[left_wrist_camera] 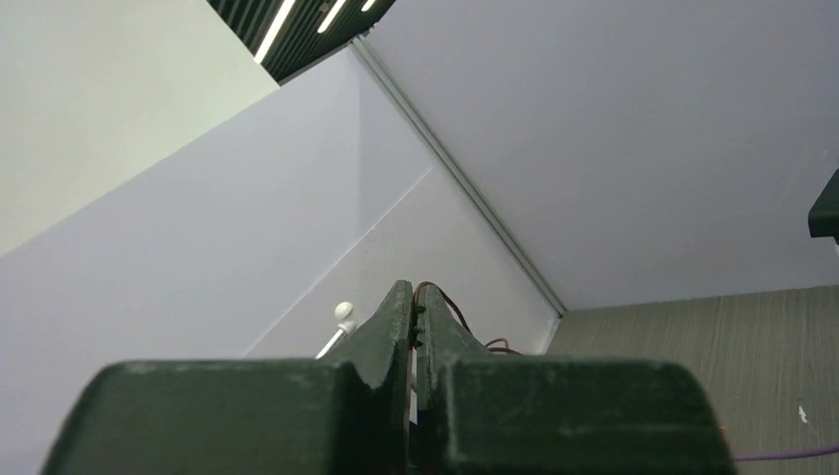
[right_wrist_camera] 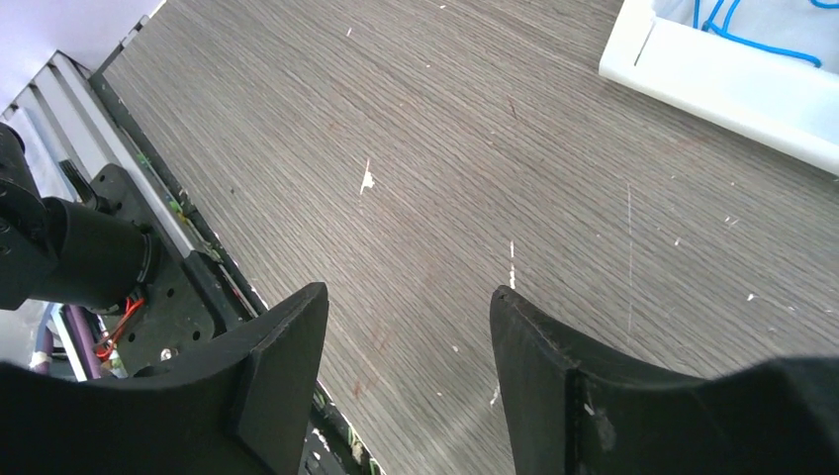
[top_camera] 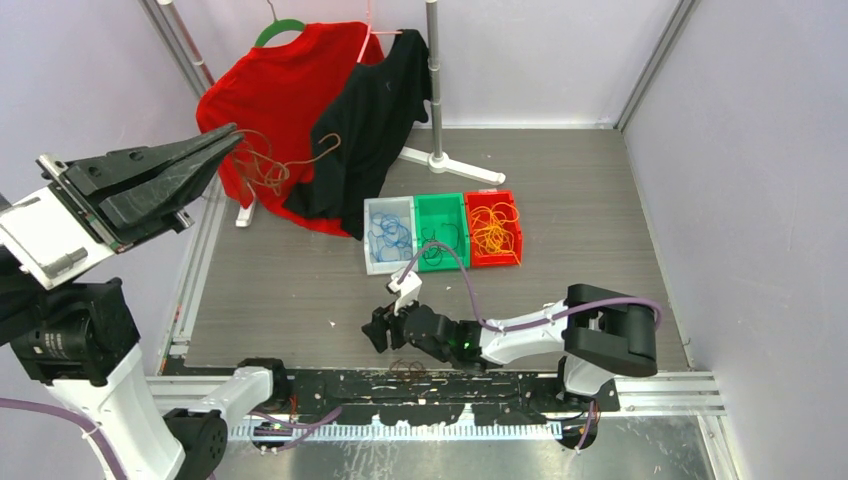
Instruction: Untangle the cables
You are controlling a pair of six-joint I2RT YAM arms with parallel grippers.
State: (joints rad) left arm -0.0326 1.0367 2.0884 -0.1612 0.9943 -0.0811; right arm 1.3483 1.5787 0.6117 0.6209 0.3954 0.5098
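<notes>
My left gripper (top_camera: pixel 236 134) is raised high at the left, shut on a thin brown cable (top_camera: pixel 268 166) that dangles in loops in front of the red shirt. In the left wrist view the fingers (left_wrist_camera: pixel 415 293) are pressed together with the brown cable (left_wrist_camera: pixel 452 310) coming out at the tips. My right gripper (top_camera: pixel 377 330) is low over the table's front edge, open and empty, as the right wrist view (right_wrist_camera: pixel 408 302) also shows. Blue cables (top_camera: pixel 390 236) lie in the white bin, dark cables (top_camera: pixel 443 235) in the green bin, orange cables (top_camera: pixel 494 231) in the red bin.
The white bin (top_camera: pixel 372 262), green bin (top_camera: pixel 441 264) and red bin (top_camera: pixel 517 236) stand side by side mid-table; the white bin's corner (right_wrist_camera: pixel 693 87) shows in the right wrist view. A red shirt (top_camera: pixel 272 95) and a black shirt (top_camera: pixel 375 120) hang on a rack (top_camera: pixel 436 150) at the back.
</notes>
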